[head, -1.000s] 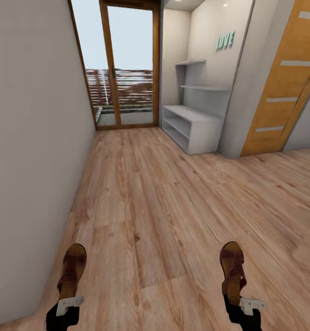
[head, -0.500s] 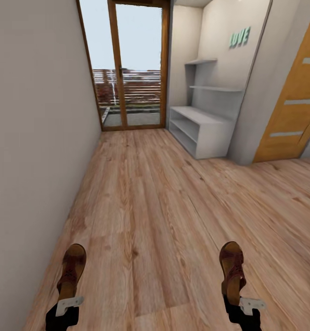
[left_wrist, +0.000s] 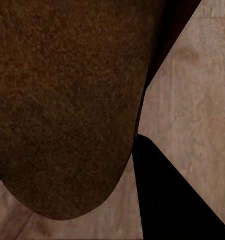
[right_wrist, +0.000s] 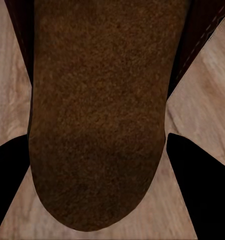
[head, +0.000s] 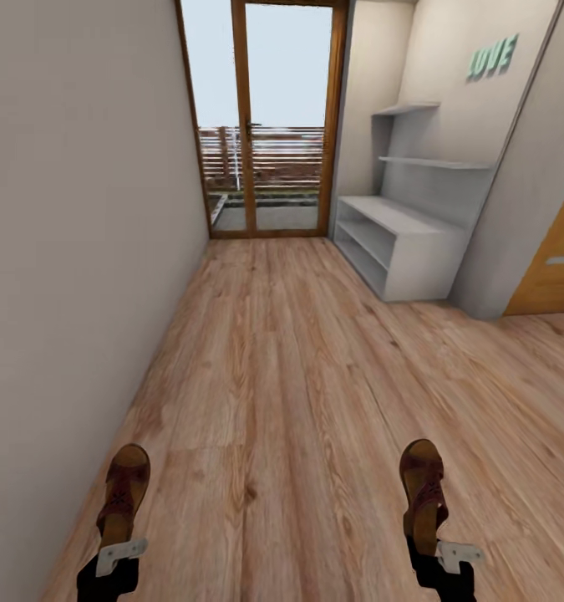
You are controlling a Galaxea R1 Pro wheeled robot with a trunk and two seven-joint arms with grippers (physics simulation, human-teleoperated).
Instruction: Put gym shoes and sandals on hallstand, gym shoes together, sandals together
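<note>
Hallstand (head: 403, 242) ahead; wrists: sandal (left_wrist: 62, 105) soles close-up.

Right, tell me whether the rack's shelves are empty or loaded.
Empty as far as visible: the rack shows bare grey shelves. Both sandals are in the pincers, above the floor.

You look down a corridor floor (head: 282, 376) of light brown wood-grain planks, running to a glass door (head: 269, 125). The light-grey hallstand (head: 403, 242) stands directly on the planks at the right wall, its bench top and open lower shelf bare, two wall shelves above.
</note>
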